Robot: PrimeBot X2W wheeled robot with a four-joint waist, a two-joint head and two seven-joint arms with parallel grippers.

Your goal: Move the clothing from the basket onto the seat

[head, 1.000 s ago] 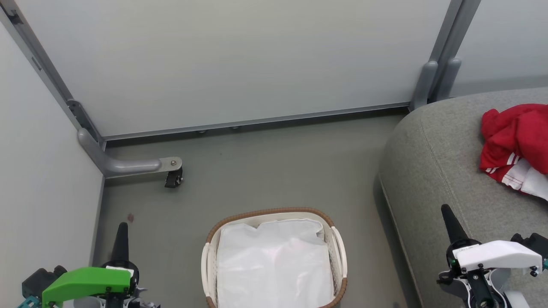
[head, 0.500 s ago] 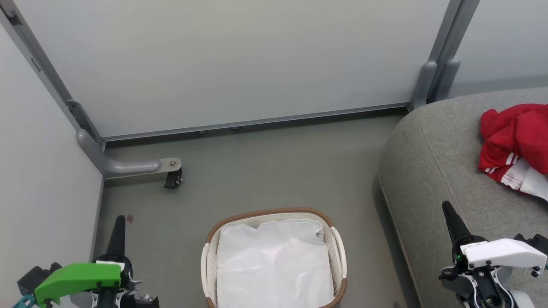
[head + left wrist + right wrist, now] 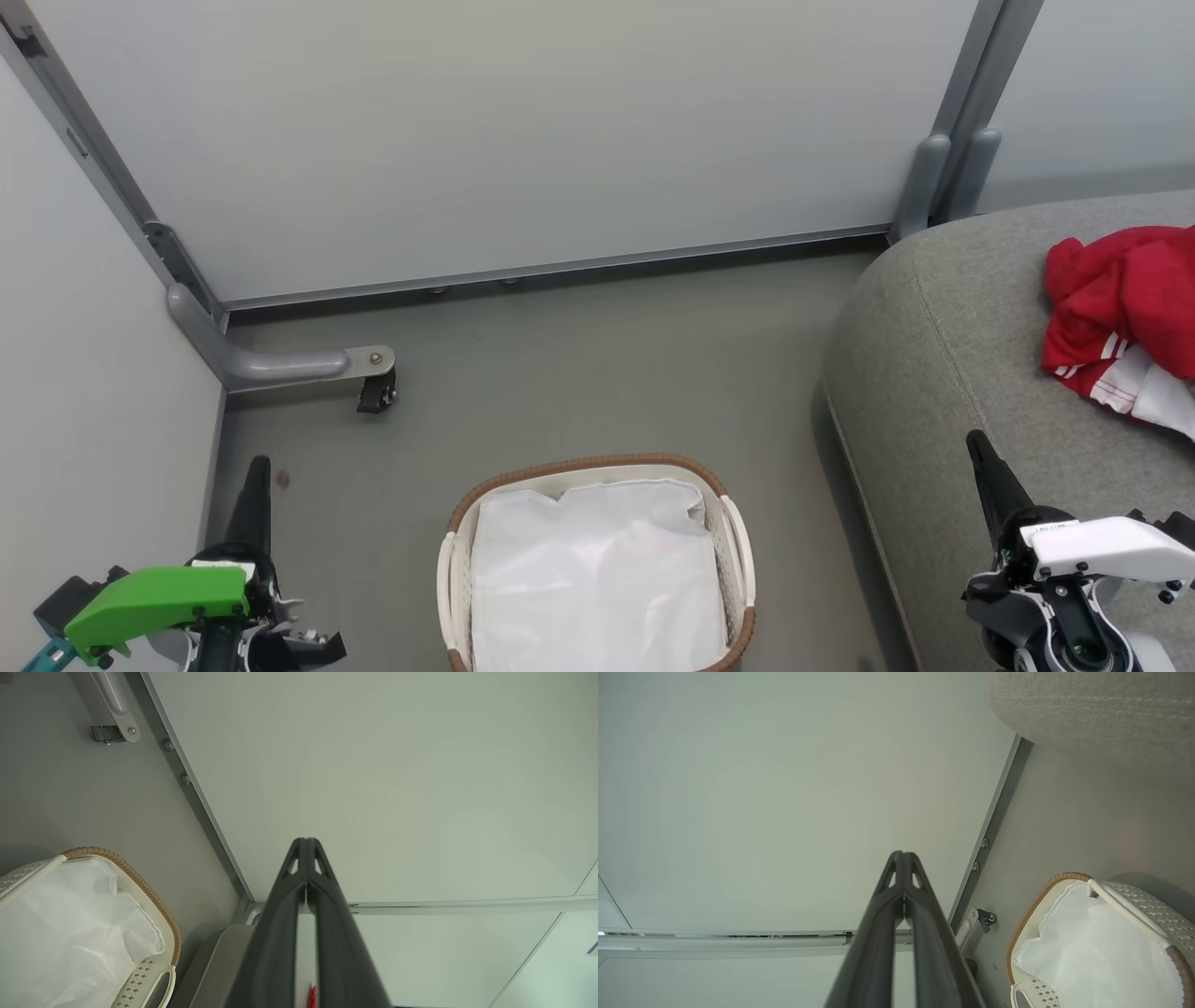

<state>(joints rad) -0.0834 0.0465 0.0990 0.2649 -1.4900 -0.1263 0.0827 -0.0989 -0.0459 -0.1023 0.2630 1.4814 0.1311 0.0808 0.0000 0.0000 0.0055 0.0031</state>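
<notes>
Now clothing [image 3: 1116, 294] lies on seat [image 3: 934, 355], far right; basket [image 3: 579, 464] sits near, middle; left gripper [image 3: 259, 471] and right gripper [image 3: 977, 443] clenched, empty; label [image 3: 1050, 526] unreadable.

I can read no text on any of my feeds. On the near right, a tiny dark marking sits on the white cover [image 3: 1102, 546] of the right gripper [image 3: 978, 448], too small to make out. On the near left, a small white label [image 3: 222, 566] by the green cover [image 3: 154, 602] of the left gripper [image 3: 259, 471] is just as illegible.
</notes>
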